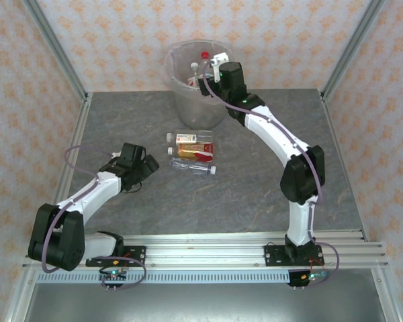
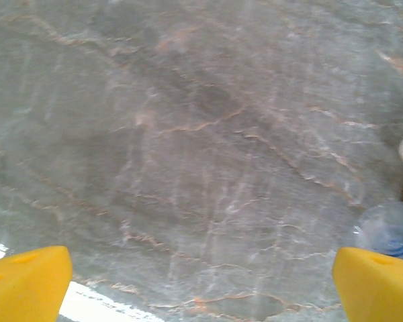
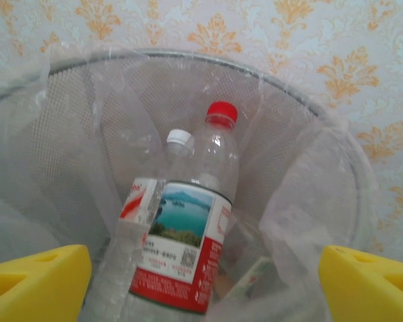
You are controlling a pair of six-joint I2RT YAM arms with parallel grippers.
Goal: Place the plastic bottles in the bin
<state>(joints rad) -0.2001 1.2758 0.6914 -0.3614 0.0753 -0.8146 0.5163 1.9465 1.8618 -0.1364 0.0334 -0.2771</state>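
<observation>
Top external takes in the whole table (image 1: 269,181), a grey, stone-veined slab boxed by patterned walls (image 1: 121,40) on three sides, with an aluminium rail (image 1: 208,248) along the near edge. The bin (image 1: 188,111), round, tapered and translucent grey, stands at the middle of the far edge against the back wall. The right gripper (image 1: 215,67) hangs over its mouth. The left gripper (image 1: 148,166) sits low over the left half of the table, well apart from the bin. In front of the bin, three bottles (image 1: 191,151) lie side by side in a tight row, caps pointing sideways. Bare slab lies open all round them, widest on the right.

Where the overhead view gives two caps inside the bin, right wrist gives the rest. A crinkled clear bag (image 3: 309,201) is folded over the rim. Inside, a red-capped bottle (image 3: 195,228) with a red-and-white label bearing a lake picture leans beside a clear white-capped bottle (image 3: 131,248). The yellow fingers (image 3: 37,278) stand wide apart at either side, touching neither bottle.

Left wrist brings the slab's pale veining close. Its yellow fingers (image 2: 27,282) are spread to both lower corners with nothing between them. A rounded clear bottle end (image 2: 389,231) shows at the right edge.
</observation>
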